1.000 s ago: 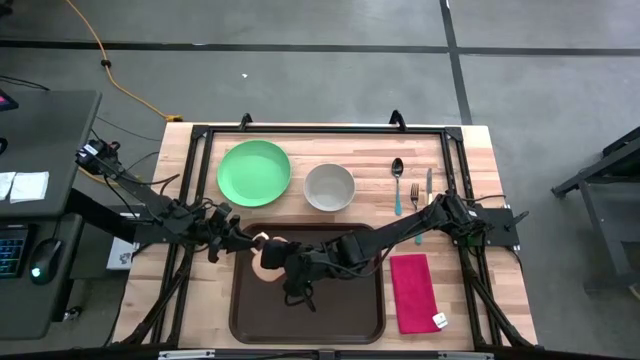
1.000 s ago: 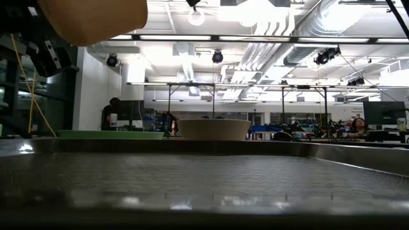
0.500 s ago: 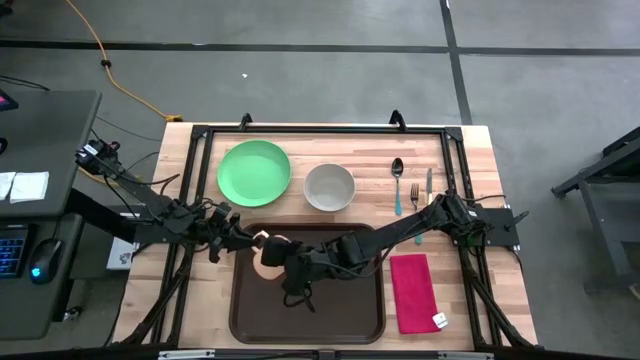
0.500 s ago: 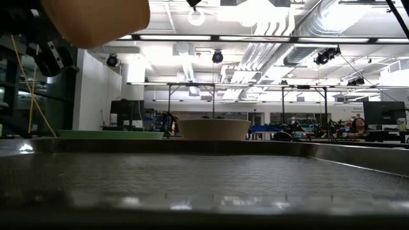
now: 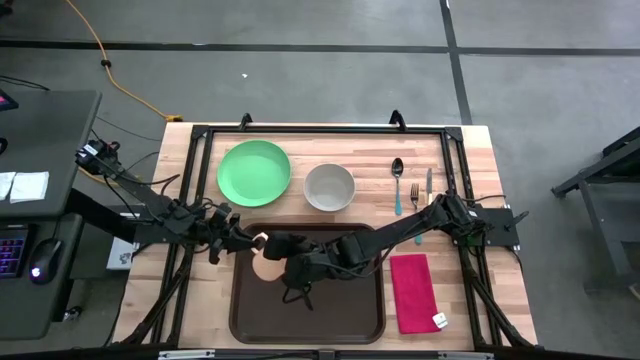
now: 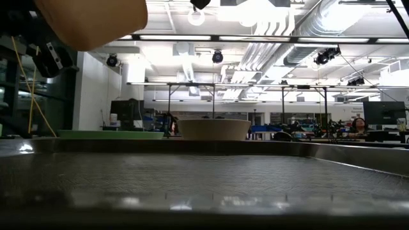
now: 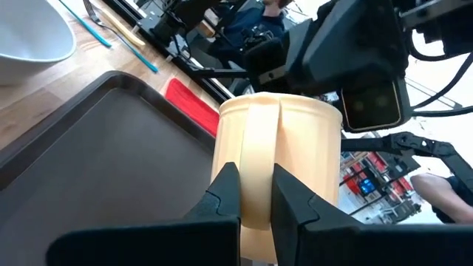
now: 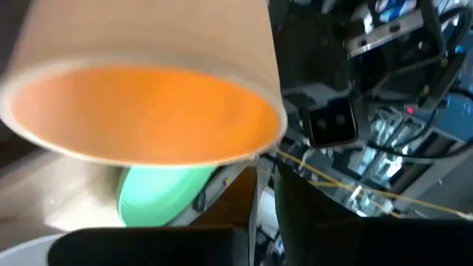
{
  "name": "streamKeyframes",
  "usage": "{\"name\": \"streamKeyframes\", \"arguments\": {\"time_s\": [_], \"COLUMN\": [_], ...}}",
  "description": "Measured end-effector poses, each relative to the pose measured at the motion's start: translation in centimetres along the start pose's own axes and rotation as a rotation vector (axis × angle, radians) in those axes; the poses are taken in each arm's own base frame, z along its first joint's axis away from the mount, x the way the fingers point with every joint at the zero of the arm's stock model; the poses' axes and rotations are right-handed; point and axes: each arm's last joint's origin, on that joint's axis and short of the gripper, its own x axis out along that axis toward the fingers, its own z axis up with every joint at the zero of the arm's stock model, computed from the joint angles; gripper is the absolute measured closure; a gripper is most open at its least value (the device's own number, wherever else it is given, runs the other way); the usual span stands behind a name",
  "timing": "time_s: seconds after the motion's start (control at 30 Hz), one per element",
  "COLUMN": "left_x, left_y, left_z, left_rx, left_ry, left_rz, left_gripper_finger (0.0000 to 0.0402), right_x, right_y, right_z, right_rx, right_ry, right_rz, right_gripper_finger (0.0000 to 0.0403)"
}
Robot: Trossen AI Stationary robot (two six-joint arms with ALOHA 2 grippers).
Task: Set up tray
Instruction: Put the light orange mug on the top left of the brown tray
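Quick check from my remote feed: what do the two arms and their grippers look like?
Both arms are dark, nearly black, built of slim jointed links with thin black cables running along them. The left gripper ends in two flat, matte black fingers with angular tips. The right gripper is the same dark make, with a boxy black wrist housing. No coloured markings are visible.
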Motion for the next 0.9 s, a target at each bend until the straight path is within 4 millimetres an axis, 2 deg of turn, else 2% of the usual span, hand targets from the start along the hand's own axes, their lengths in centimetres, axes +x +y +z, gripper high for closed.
{"name": "streamKeyframes", "arguments": {"time_s": [0.27,0.4,0.63,0.77,0.9], "left_x": [0.0,0.0,0.0,0.0,0.0], "left_y": [0.1,0.1,0.3,0.4,0.5], "left_z": [-0.1,0.0,0.0,0.0,0.0], "left_rx": [0.049,0.089,0.205,0.246,0.279], "left_ry": [0.007,-0.004,-0.026,-0.035,-0.05], "left_rz": [0.008,0.019,0.059,0.091,0.116], "left_gripper_finger": [0.0343,0.0343,0.0343,0.0343,0.0343], "right_x": [-0.4,-1.2,-3.8,-5.7,-7.5], "right_y": [-0.4,-1.3,-3.2,-4.0,-4.3], "right_z": [-0.6,-1.6,-4.0,-5.4,-6.4], "right_rx": [0.011,0.064,0.395,0.612,0.848], "right_ry": [0.094,0.155,0.159,0.078,-0.062], "right_rz": [-0.026,-0.058,-0.113,-0.098,0.003], "right_gripper_finger": [0.0375,0.0375,0.0375,0.0378,0.0387]}}
